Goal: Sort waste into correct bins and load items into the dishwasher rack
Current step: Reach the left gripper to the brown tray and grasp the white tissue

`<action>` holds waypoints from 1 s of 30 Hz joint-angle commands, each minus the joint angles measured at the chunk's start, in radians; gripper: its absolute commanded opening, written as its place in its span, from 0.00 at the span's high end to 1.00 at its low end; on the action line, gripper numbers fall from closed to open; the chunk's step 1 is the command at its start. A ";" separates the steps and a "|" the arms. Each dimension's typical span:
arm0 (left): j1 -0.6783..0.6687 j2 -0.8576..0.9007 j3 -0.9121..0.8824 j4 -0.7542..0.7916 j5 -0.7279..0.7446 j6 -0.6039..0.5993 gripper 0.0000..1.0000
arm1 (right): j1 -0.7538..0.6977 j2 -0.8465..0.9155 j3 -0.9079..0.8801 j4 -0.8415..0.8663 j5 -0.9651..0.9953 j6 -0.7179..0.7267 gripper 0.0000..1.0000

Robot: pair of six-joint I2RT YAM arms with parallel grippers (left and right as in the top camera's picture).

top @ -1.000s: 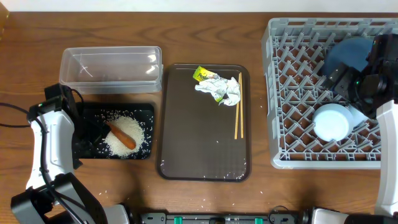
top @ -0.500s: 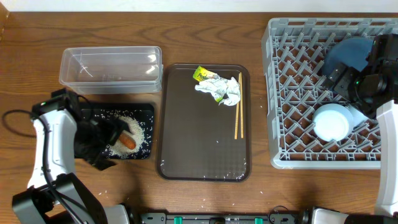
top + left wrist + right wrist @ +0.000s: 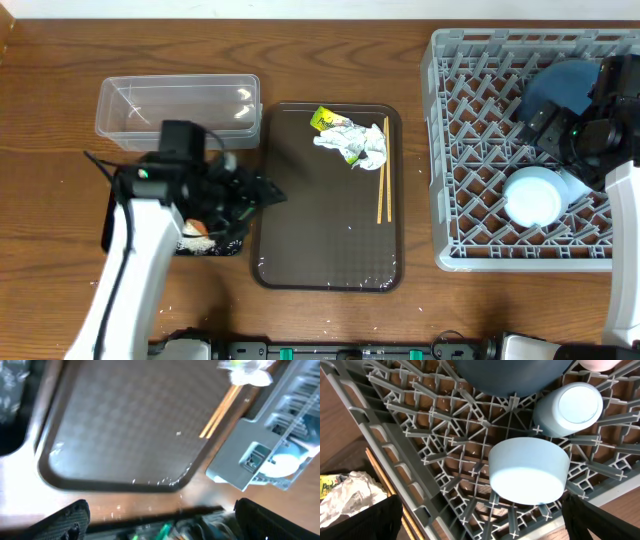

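Overhead and wrist views of the sorting stage. The left pincer (image 3: 161,505) is held wide open and empty over the left edge of the dark serving tray (image 3: 330,250). Its arm covers most of the black tray (image 3: 228,246), where a little of the rice (image 3: 188,242) and the carrot (image 3: 198,228) can be seen. The clear tub (image 3: 178,105) is seen empty behind it on the counter (image 3: 60,60).

The crumpled paper (image 3: 358,142) and the printed wrapper (image 3: 325,119) lie touching at the far end of the serving tray, with the chopsticks (image 3: 382,185) just beside the paper. Three faults are judged likely. Paper and wrapper may be lifted together, so that one ends up in the wrong bin. The chopsticks may be snagged or pushed askew by a wide grasp at the paper. Being thin and flat on the tray, the chopsticks may also be missed, or dropped through the lattice of the dishwasher rack (image 3: 470,200).

The right pincer (image 3: 481,500) is likewise spread and empty above the rack. Beneath it sit the blue plate (image 3: 555,90), the upturned bowl (image 3: 529,470) and a cup (image 3: 570,407). These could be knocked over by a careless descent.
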 commanded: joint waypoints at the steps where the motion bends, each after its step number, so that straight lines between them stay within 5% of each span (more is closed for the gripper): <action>1: -0.158 -0.078 0.082 0.068 -0.174 -0.111 0.00 | -0.004 -0.002 -0.003 0.000 0.000 0.014 0.01; 8: -0.434 0.072 0.393 -0.003 -0.376 -0.121 0.00 | -0.004 -0.002 -0.003 0.000 0.000 0.014 0.01; 16: -0.465 0.512 0.813 -0.241 -0.517 -0.035 0.00 | -0.004 -0.002 -0.003 0.000 0.000 0.014 0.01; 21: -0.465 0.714 0.850 -0.104 -0.579 0.096 0.00 | -0.004 -0.002 -0.003 0.000 0.000 0.014 0.01; 30: -0.463 0.904 0.850 0.005 -0.640 0.026 0.00 | -0.004 -0.002 -0.003 0.000 0.000 0.014 0.01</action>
